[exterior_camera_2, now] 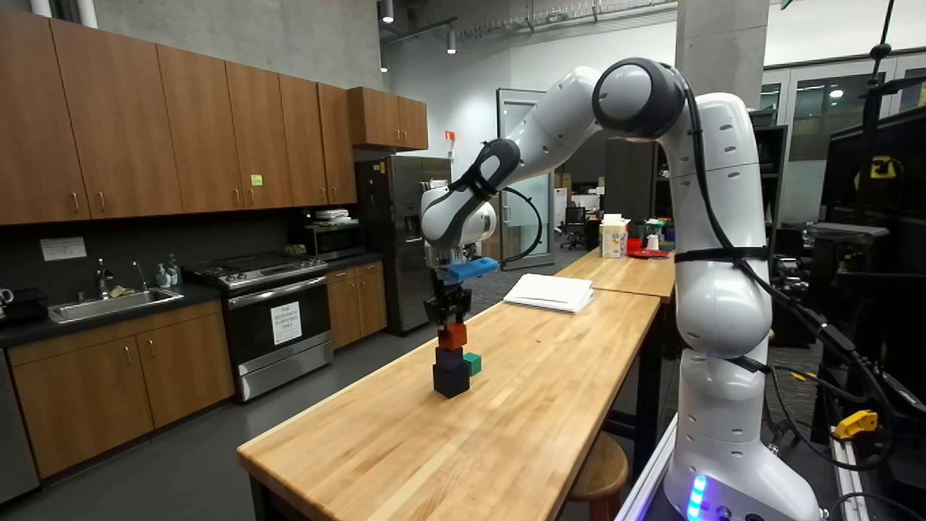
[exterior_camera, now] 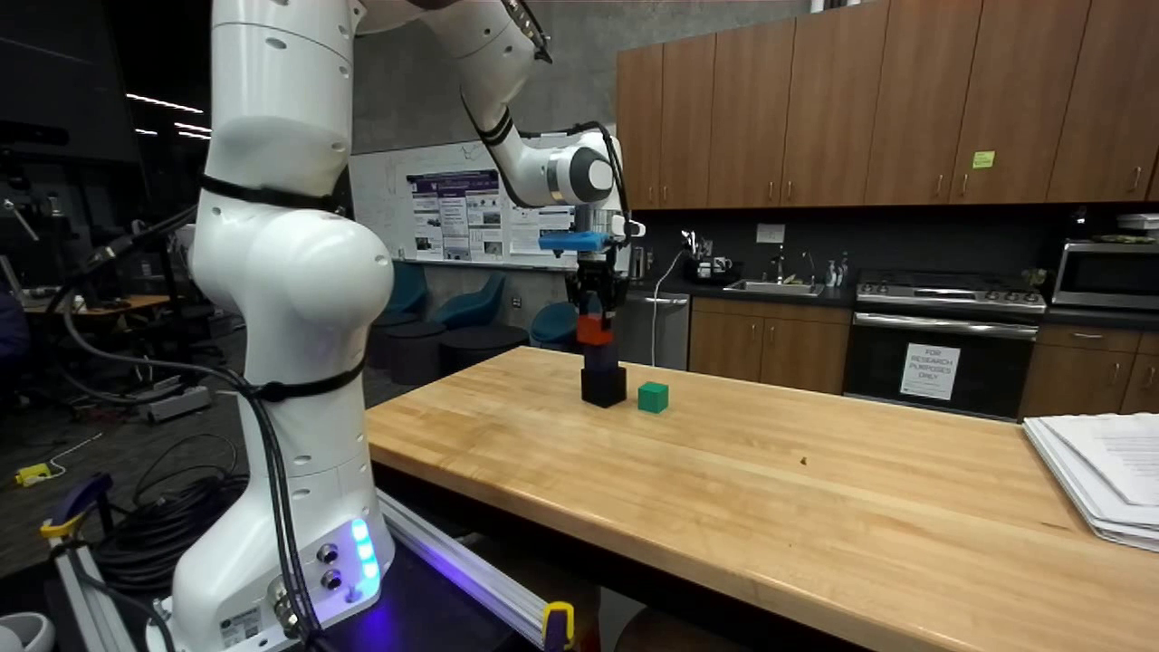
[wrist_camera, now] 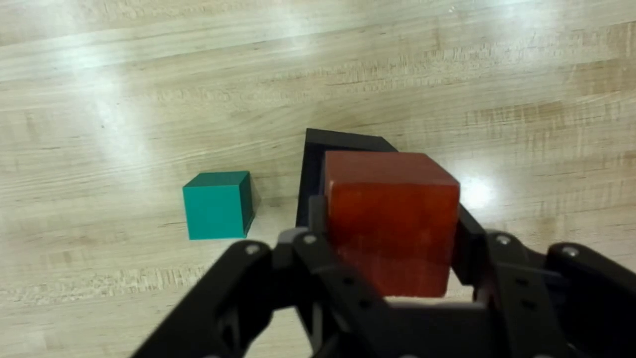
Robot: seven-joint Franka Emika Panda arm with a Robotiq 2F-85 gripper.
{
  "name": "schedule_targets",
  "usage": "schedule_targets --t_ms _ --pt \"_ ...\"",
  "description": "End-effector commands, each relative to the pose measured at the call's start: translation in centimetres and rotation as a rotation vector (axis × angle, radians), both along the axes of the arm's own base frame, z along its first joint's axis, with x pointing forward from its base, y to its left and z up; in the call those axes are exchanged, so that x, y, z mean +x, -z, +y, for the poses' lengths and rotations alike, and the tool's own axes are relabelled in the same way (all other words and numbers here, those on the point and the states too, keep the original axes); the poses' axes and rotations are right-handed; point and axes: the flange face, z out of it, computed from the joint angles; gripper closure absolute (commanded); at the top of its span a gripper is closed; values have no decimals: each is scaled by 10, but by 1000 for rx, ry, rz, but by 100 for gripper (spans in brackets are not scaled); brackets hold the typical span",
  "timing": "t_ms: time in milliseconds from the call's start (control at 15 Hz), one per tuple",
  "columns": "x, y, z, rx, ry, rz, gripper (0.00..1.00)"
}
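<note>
Wrist view: the red cube [wrist_camera: 392,223] is clasped by the gripper [wrist_camera: 391,226], no long axis shown. In both exterior views, a navy block [exterior_camera_2: 449,358] on a black block [exterior_camera_2: 451,382] is seen directly beneath; whether red meets navy cannot be told. Below and to one side of the red cube, a green cube [wrist_camera: 213,211] is borne by the wooden table [exterior_camera_2: 564,347]; farther from it, papers [exterior_camera_2: 550,291], then a stove [exterior_camera_2: 253,325], are seen.

Your gripper [wrist_camera: 392,223] has the top block [exterior_camera_2: 453,337] between its jaws, two-block stack [exterior_camera_2: 450,372] below, loose cube [wrist_camera: 216,211] left in wrist view.
</note>
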Motion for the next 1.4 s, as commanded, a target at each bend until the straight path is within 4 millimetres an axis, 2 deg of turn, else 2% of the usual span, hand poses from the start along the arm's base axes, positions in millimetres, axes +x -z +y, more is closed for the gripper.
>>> schedule_targets --t_ms 0,600,667,733,867,1133,1333 --pt "2 1 0 -5 -9 -18 70" --pt "6 9 1 -9 -7 -32 70" --pt "6 10 1 -8 -4 -32 31" --pt "5 10 1 -8 -1 -33 19" --pt "4 6 1 4 3 -44 19" --pt "4 -5 -2 17 18 -81 2" --pt "3 -14 -7 23 43 -103 0"
